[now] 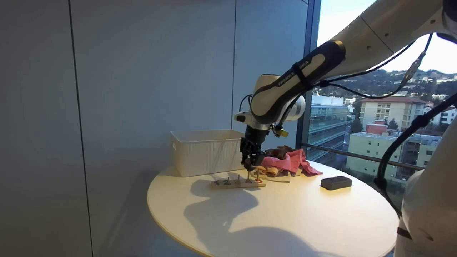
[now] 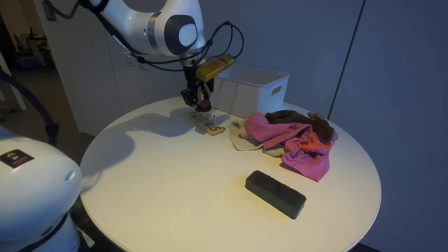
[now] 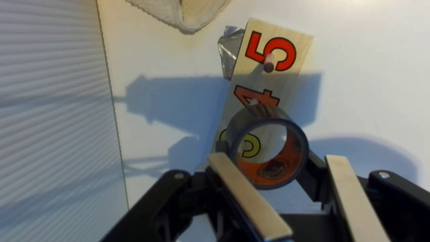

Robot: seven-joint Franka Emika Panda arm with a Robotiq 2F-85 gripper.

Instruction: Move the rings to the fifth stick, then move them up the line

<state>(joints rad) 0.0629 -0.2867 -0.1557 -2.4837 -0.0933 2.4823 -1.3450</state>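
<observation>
A wooden board (image 3: 304, 45) with printed numbers and thin upright sticks lies on the table. It shows in both exterior views too (image 1: 234, 184) (image 2: 216, 131). The stick at the red 5 (image 3: 268, 64) is bare. The stick at the 4 (image 3: 254, 101) shows just past the ring's edge. My gripper (image 3: 267, 156) is shut on a tape-roll ring (image 3: 273, 171), dark outside and orange inside, with a fingertip on each side. In an exterior view, the gripper (image 2: 201, 101) holds the ring (image 2: 204, 106) above the board. I see no other ring.
A white bin (image 1: 207, 157) stands close behind the board. Pink and brown cloths (image 2: 276, 129) lie beside the board's 5 end. A dark grey block (image 2: 275, 194) lies nearer the table's edge. Silver tape (image 3: 230, 50) sticks out at the board's side.
</observation>
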